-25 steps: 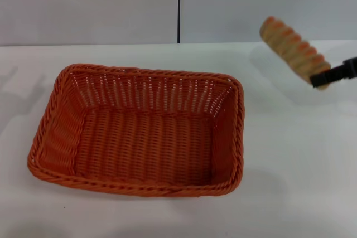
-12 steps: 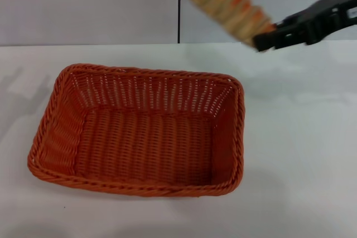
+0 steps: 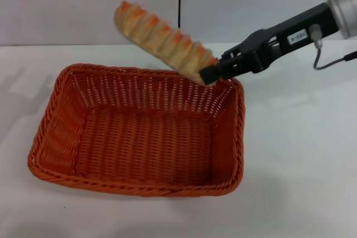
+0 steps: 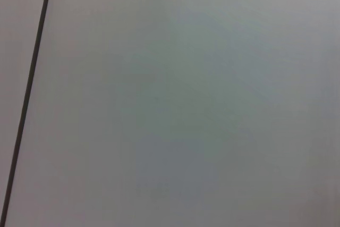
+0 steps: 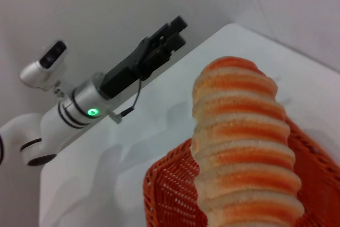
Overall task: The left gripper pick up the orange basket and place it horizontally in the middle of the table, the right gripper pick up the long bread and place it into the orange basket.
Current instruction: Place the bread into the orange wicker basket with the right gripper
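The orange basket (image 3: 145, 143) lies lengthwise across the middle of the white table (image 3: 301, 154), with nothing inside it. My right gripper (image 3: 207, 75) is shut on one end of the long bread (image 3: 162, 40). It holds the loaf in the air above the basket's back rim, slanting up toward the far left. The right wrist view shows the bread (image 5: 244, 142) close up over a corner of the basket (image 5: 170, 195). There too, my left gripper (image 5: 170, 31) hangs raised beyond the table's far side, away from the basket.
A grey wall with a dark vertical seam (image 3: 179, 6) stands behind the table. Bare tabletop lies on the left and right of the basket. The left wrist view shows only that wall and the seam (image 4: 29, 94).
My right gripper has carried the bread from the far right, first upward, then left and down, to above the basket's back rim. The basket has not moved.
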### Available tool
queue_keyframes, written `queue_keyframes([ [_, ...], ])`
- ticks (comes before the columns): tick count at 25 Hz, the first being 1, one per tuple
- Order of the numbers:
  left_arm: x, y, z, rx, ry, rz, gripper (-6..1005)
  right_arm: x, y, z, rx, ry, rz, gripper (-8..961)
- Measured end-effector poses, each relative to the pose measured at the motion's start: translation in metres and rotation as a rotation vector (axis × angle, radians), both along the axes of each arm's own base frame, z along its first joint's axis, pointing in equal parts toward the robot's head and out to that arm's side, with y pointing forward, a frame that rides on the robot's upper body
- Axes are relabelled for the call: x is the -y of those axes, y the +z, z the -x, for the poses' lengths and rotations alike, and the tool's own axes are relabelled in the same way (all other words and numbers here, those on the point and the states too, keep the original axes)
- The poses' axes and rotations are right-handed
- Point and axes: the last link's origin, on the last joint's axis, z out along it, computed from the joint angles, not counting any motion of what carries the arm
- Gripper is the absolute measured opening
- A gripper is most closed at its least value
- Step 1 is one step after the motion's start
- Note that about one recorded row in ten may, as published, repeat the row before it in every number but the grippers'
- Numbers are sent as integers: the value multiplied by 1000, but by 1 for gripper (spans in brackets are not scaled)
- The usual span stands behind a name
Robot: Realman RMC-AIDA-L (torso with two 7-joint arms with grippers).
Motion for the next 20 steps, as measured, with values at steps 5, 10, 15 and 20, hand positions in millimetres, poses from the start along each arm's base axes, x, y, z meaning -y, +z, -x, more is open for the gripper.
queue_keyframes([
  [5, -2, 0, -2, 6, -5, 1, 726, 2, -20, -4, 18, -7, 46, 260],
  [10, -5, 0, -4, 4, -14, 0, 726, 4, -39, -10, 66, 17, 65, 229],
  [15, -7, -3, -4, 9, -14, 7, 726, 4, -50, -10, 51, 74, 35, 234],
  [20, -6, -3, -4, 13, -12, 9, 726, 1, -52, -9, 46, 88, 13, 358],
])
